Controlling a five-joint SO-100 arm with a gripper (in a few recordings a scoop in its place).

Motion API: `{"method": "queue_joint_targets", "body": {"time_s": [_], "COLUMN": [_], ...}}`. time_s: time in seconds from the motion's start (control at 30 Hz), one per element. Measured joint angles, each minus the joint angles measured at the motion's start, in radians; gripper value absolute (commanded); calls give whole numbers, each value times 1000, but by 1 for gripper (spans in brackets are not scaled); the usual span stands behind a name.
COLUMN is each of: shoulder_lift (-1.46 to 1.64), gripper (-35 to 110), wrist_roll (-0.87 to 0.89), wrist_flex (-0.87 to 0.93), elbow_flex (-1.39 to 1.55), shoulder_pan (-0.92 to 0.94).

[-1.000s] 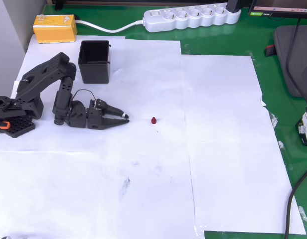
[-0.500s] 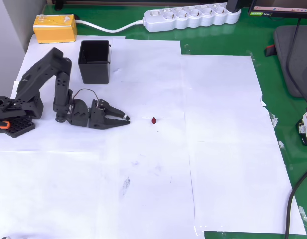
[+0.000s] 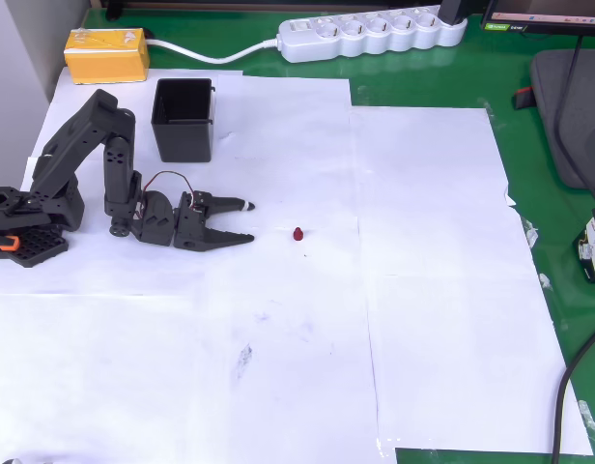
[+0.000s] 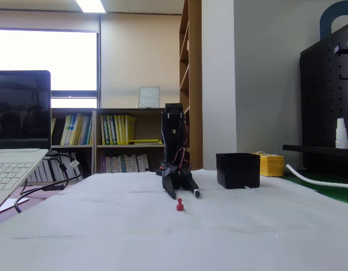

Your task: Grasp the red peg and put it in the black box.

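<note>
In the overhead view the gripper [image 3: 250, 221] lay low over the white paper [image 3: 278, 319] at about nine o'clock from the red peg [image 3: 297, 234], its two fingers spread apart with nothing between them, tips pointing toward three o'clock. The peg sat alone on the paper, near the fingertips but clear of them. The black box [image 3: 183, 119] stood well apart at roughly eleven o'clock from the peg, mouth upward, with a yellow block [image 3: 106, 54] beyond it at about ten o'clock. In the fixed view the peg [image 4: 179, 205] rested just in front of the gripper [image 4: 185, 193], and the box [image 4: 237, 170] stood at about two o'clock from it.
</note>
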Motion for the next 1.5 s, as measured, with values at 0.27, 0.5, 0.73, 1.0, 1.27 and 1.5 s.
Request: {"method": "queue_joint_targets", "body": {"time_s": [0.27,0.5,0.73,1.0,1.27,1.5], "shoulder_lift": [5,26,110,40,-20,3], "gripper": [48,48,49,49,48,48], "wrist_roll": [15,25,34,35,52,52], "wrist_flex": [41,34,-43,121,267,290], "elbow_flex": [75,114,213,218,245,324], "shoulder_pan": [12,12,15,34,58,71]}}
